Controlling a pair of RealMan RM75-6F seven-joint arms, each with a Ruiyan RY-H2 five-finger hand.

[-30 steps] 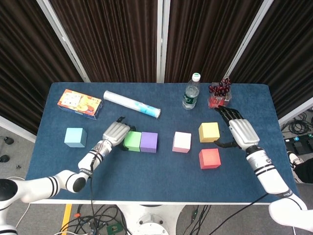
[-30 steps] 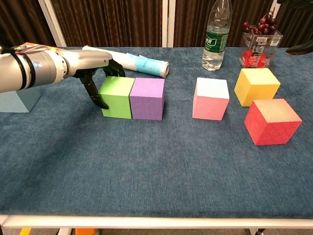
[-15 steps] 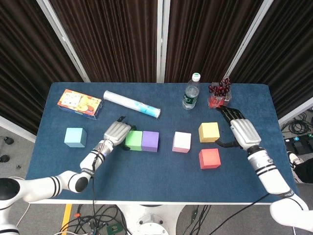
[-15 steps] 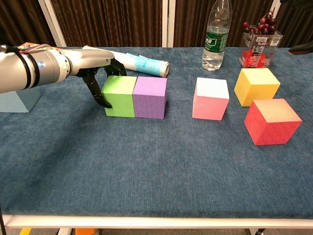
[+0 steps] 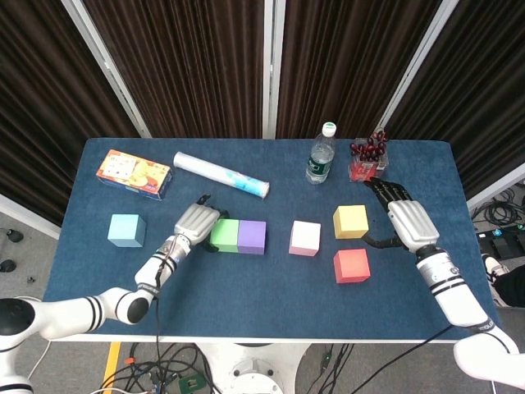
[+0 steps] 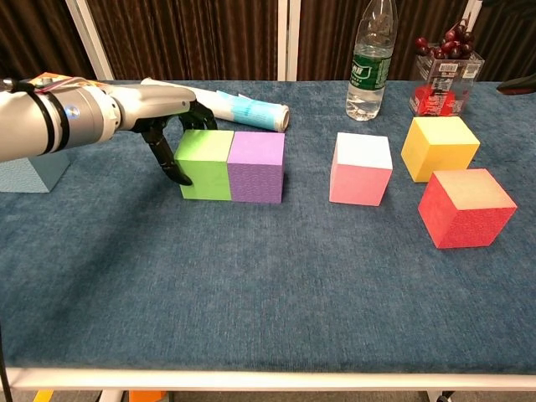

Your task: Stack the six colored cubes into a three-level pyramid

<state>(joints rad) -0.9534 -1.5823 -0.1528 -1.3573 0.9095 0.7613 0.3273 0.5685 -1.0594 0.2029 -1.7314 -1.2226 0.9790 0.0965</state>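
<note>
blue cloth table (image 5: 262, 287), dark curtains (image 5: 189, 66) behind, floor possibly grey

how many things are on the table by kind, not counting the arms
cubes: 6 – light blue, green, purple, pink, yellow, red
snack box: 1
rolled tube: 1
water bottle: 1
clear container of red fruit: 1
total: 10

green cube (image 5: 223, 235), purple cube (image 5: 251, 236), pink cube (image 5: 305, 238), yellow cube (image 5: 350, 222), red cube (image 5: 352, 265), light blue cube (image 5: 126, 231), dark blue tablecloth (image 5: 246, 287), orange patterned box (image 5: 134, 174)
</note>
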